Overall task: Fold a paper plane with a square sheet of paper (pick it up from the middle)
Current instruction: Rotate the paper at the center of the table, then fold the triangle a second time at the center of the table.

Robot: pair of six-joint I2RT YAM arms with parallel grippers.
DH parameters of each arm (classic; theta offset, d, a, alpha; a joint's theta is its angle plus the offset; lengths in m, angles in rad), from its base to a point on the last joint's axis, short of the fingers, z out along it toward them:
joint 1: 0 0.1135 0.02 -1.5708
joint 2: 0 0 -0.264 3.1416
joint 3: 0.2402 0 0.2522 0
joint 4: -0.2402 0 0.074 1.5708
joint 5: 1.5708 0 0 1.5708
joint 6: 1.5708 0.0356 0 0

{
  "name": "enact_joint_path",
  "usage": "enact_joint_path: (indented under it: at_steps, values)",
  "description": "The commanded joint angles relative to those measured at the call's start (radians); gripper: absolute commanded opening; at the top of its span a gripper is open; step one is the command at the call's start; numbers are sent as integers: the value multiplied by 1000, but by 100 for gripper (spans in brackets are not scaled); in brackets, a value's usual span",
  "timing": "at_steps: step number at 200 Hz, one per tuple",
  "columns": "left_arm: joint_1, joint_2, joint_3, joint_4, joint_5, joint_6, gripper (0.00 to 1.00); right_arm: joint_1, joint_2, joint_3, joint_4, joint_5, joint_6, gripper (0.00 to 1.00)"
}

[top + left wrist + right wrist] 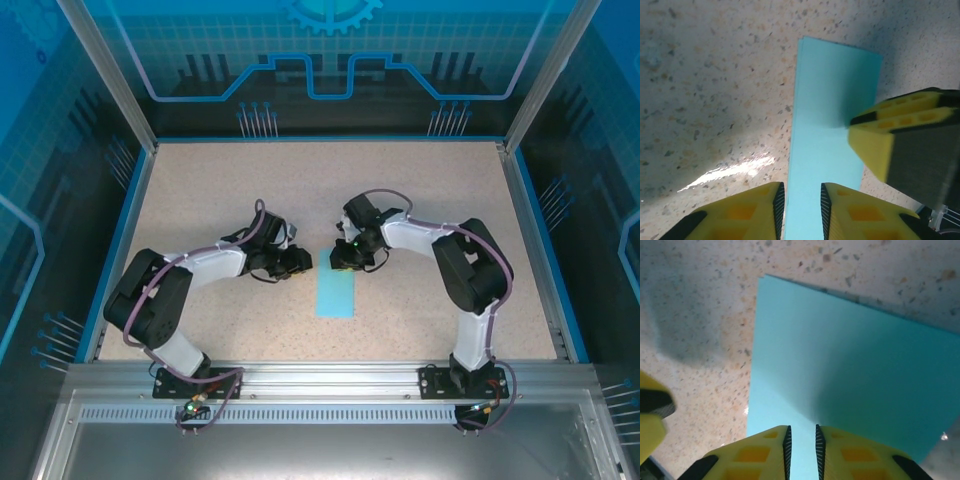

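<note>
The sheet of paper point(335, 295) lies flat on the speckled table point(430, 180). It shows as a narrow light-blue rectangle, longer than it is wide, with its long sides running away from the arm bases. The two arms reach in from either side of the paper, and both grippers meet at its far short end.

The left gripper point(300, 262) sits just beside the paper's far left corner. Seen from the left wrist, the left gripper point(800, 192) has its yellow fingers a little apart and unclenched. The paper point(830, 125) shows through the gap and stretches away from it. One finger point(875, 145) of the right gripper rests over the paper's opposite long edge.

The right gripper point(338, 260) hangs over the paper's far end. From the right wrist, the right gripper point(802, 432) has its ribbed pads only a thin slit apart, low over the paper point(850, 375). They are not pinching the paper.
</note>
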Motion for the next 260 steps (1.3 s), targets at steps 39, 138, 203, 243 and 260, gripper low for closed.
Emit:
enact_joint_path:
  at_steps: [39,138,203,243,260]
  values:
    - [2,18,-6,3,116,-39,40,-2,-275,-214,50,43,110,28]
    - [-33,78,36,-7,144,-57,43,31,-266,-387,254,-37,215,28]
    - [-52,91,54,-65,116,-42,43,28,-237,-430,301,-38,232,29]
    - [-62,101,65,-64,116,-51,43,28,-236,-429,274,-17,224,29]
    - [-66,99,55,-57,111,-54,43,28,-244,-443,295,-26,232,29]
